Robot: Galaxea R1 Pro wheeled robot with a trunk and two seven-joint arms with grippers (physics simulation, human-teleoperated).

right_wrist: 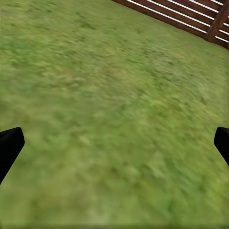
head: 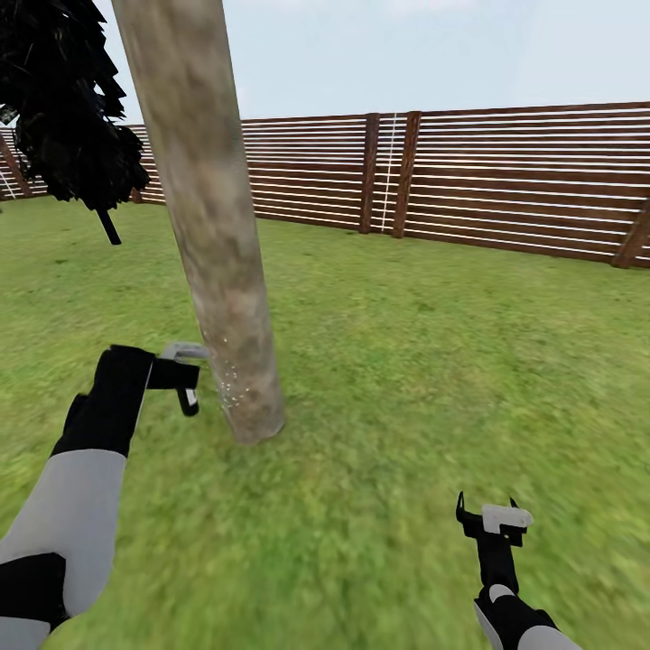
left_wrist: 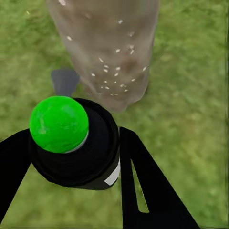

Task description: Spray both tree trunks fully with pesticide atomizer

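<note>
In the left wrist view, the pesticide atomizer is a black cylinder with a bright green round top, held between my left gripper's two black fingers. Its top faces the tree trunk, which stands close ahead with white droplets speckling its lower part. From the head camera, my left gripper sits just left of the pale mottled tree trunk, near its base, where white specks show. My right gripper hangs open over the lawn at the lower right, its fingertips wide apart with only grass between them.
A black cone-shaped tree stands at the far left. A brown slat fence closes the back of the garden and also appears as the fence from the right wrist. Green lawn spreads right of the trunk.
</note>
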